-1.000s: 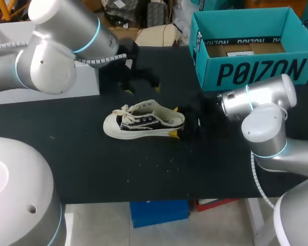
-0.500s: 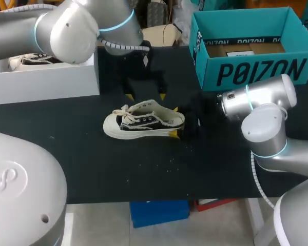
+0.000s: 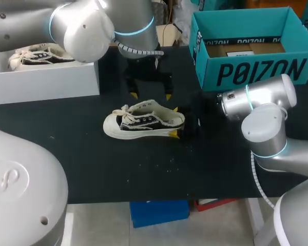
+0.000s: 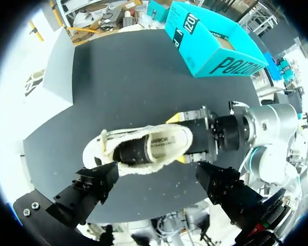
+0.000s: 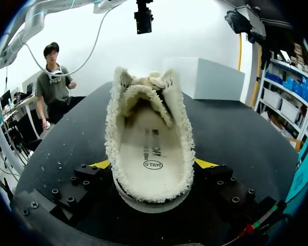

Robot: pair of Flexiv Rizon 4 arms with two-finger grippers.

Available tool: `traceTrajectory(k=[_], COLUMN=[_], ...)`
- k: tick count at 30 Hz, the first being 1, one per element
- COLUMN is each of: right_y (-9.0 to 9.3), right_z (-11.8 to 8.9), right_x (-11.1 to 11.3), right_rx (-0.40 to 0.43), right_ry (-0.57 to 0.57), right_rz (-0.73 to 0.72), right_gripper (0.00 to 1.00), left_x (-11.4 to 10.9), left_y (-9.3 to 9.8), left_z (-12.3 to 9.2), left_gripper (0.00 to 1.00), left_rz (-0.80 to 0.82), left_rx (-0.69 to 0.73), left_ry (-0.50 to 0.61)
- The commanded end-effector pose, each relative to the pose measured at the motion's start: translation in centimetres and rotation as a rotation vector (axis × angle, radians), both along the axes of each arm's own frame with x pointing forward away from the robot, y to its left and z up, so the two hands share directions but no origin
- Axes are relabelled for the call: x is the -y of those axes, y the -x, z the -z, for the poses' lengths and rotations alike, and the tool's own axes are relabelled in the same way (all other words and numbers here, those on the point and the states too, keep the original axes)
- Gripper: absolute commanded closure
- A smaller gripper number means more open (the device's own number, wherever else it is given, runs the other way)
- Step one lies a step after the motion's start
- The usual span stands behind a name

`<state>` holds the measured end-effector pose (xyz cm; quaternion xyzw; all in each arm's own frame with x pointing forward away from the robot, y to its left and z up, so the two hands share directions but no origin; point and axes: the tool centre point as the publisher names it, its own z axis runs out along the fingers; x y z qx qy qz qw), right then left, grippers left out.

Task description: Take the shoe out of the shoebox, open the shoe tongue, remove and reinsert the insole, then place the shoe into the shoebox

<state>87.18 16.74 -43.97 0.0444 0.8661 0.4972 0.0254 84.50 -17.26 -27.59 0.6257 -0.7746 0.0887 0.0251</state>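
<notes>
Now right jaws grip shoe [image 3: 143, 123] heel; left jaws apart.

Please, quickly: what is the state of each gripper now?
Left gripper: open, over the shoe.
Right gripper: shut on the shoe's heel.

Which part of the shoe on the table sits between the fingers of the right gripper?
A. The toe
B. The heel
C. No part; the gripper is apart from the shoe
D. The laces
B: in the right wrist view the heel end of the shoe sits between the two yellow-tipped fingers of the right gripper, with the toe pointing away from it.
</notes>
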Motion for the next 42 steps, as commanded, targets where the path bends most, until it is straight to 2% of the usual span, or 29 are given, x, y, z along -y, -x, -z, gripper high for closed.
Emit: traceTrajectory(k=[1, 2, 4, 9, 13, 20, 27, 32, 38, 42], right_y=[-0.2, -0.2, -0.2, -0.2, -0.2, -0.2, -0.2, -0.2, -0.2, -0.2], right_z=[0.2, 0.2, 0.2, 0.2, 0.2, 0.2, 0.2, 0.2, 0.2, 0.2], right_x=[-0.2, -0.2, -0.2, -0.2, -0.2, -0.2, -0.2, -0.2, -0.2, -0.2], right_rx=[0.0, 0.0, 0.0, 0.0, 0.0, 0.0, 0.0, 0.0, 0.0, 0.0], right_ry=[0.002, 0.002, 0.002, 0.002, 0.002, 0.002, 0.002, 0.002, 0.002, 0.002], right_rz=[0.002, 0.002, 0.002, 0.002, 0.002, 0.002, 0.002, 0.002, 0.002, 0.002], right_gripper=[1.0, 1.0, 1.0, 1.0, 1.0, 1.0, 1.0, 1.0, 1.0, 1.0], left_x=[1.1, 1.3, 1.2, 1.1, 1.2, 1.1, 0.8, 0.0, -1.6, -2.3], left_y=[-0.6, -0.8, -1.0, -1.6, -1.7, -1.2, -0.5, -0.5, -0.6, -0.6], left_z=[0.4, 0.6, 0.8, 2.3, 3.7, 5.9, 7.7, 8.1, 8.3, 8.9], left_gripper=[0.0, 0.0, 0.0, 0.0, 0.0, 0.0, 0.0, 0.0, 0.0, 0.0], left_rz=[0.0, -0.004, 0.006, -0.031, -0.059, -0.096, -0.122, -0.129, -0.162, -0.179], left_rx=[-0.034, -0.029, -0.046, -0.094, -0.13, -0.106, -0.04, -0.025, -0.015, -0.006], left_ry=[-0.218, -0.292, -0.295, -0.437, -0.487, -0.497, -0.592, -0.626, -0.582, -0.608])
